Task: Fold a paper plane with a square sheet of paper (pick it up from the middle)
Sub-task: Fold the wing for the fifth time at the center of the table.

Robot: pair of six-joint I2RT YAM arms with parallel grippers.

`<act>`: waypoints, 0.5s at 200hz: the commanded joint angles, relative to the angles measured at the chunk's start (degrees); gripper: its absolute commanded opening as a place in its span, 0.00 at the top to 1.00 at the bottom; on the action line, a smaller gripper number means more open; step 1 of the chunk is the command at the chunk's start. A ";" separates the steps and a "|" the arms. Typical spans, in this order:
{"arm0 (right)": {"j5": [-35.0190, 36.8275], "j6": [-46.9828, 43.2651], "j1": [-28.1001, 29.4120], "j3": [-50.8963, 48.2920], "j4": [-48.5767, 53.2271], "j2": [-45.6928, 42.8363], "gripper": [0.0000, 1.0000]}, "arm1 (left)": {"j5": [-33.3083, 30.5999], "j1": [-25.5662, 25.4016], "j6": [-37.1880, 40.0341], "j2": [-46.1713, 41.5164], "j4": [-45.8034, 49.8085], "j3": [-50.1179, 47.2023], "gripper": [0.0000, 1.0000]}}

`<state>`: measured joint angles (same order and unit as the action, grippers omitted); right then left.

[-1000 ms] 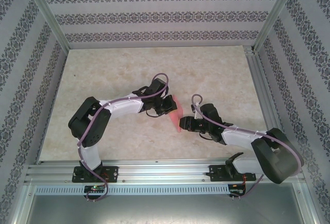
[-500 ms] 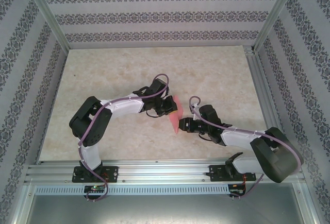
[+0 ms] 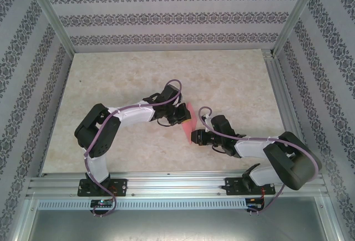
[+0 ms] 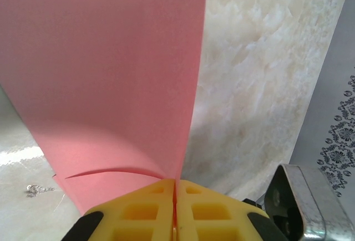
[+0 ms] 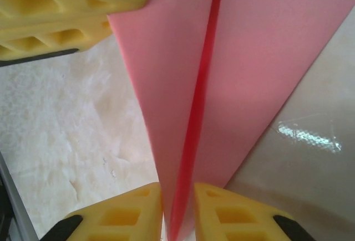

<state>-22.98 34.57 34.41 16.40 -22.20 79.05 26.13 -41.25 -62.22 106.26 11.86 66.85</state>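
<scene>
The paper plane [image 3: 187, 120] is a narrow pink-red folded piece held upright above the table, its point toward the near edge. My left gripper [image 3: 181, 113] is shut on its edge; in the left wrist view the yellow pads [image 4: 175, 188] meet with the paper [image 4: 111, 75] pinched between them. My right gripper [image 3: 194, 136] sits at the lower tip. Its fingers [image 5: 178, 196] stand a little apart on either side of the lengthwise crease [image 5: 206, 86], with the two layers still spread between them. The left gripper's yellow fingers [image 5: 66, 8] hold the paper's left edge near the middle. An unfolded square sheet of paper is out of view.
The marbled beige table [image 3: 122, 80] lies under both arms. Aluminium rails run along the near edge [image 3: 177, 183] and the right side [image 3: 280, 97], and patterned walls close the space in. A glossy patch [image 5: 308, 133] lies on the table beside the paper.
My right gripper has slid left and closed in on the paper's lower tip, its arm stretching leftward. The left gripper and the paper have stayed nearly still.
</scene>
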 commanded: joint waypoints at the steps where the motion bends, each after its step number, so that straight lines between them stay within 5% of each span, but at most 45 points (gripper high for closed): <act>1: 0.22 -0.94 0.47 -0.58 -4.82 1.74 0.81 | 1.18 0.63 -0.95 0.70 -0.78 1.53 0.89; 32: 0.39 -1.40 0.39 -0.86 -5.91 3.29 0.86 | 1.30 0.64 -1.23 0.61 -0.78 1.57 0.88; 68: 0.13 -1.85 0.48 -0.61 -6.07 3.82 0.93 | 1.48 0.65 -1.46 0.35 -0.51 1.40 0.68; 100: 1.33 -3.81 1.17 -0.23 -4.41 2.75 0.96 | 2.16 0.59 -2.19 -0.32 -0.74 0.97 0.62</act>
<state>-22.98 33.67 34.46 16.32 -25.58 82.41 26.85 -41.25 -63.66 106.26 11.84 66.92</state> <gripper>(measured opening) 0.053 0.366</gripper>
